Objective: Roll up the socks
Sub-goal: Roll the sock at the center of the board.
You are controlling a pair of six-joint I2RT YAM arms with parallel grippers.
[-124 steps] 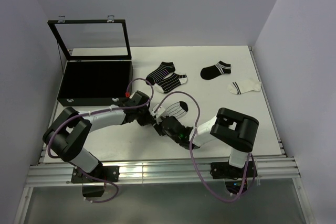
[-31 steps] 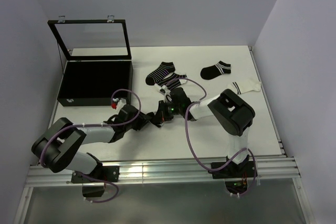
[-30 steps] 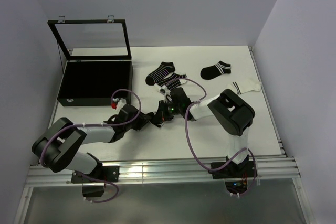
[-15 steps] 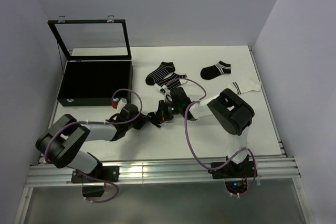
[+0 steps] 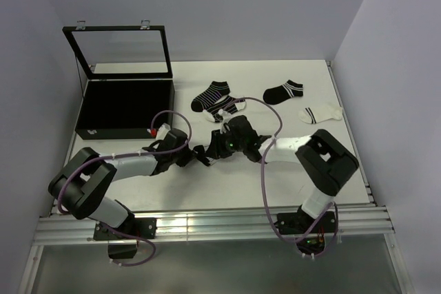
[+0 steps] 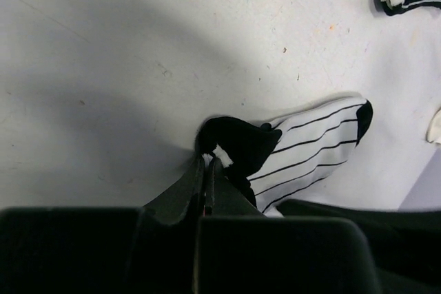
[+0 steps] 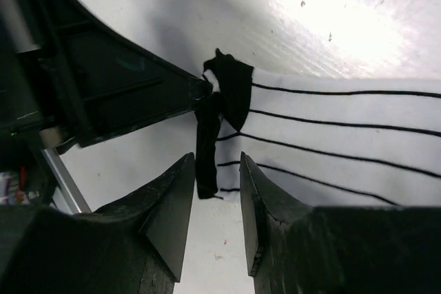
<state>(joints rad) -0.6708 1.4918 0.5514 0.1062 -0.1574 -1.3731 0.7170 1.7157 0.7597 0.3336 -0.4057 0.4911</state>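
Two grippers meet at the middle of the desk (image 5: pixel 207 185) over one white striped sock (image 6: pixel 310 146). The left gripper (image 6: pixel 209 164), reaching in from 9 o'clock, is clamped shut on the sock's black edge. The right gripper (image 7: pixel 216 170), reaching in from 3 o'clock, has its jaws parted; a loose black fold of the sock lies in the gap, unpinched. Toward 12 and 2 o'clock lie a black striped pair (image 5: pixel 212 93), a black sock (image 5: pixel 283 91) and a white sock (image 5: pixel 320 113). At 10 o'clock a black case (image 5: pixel 124 108) sits with its lid up.
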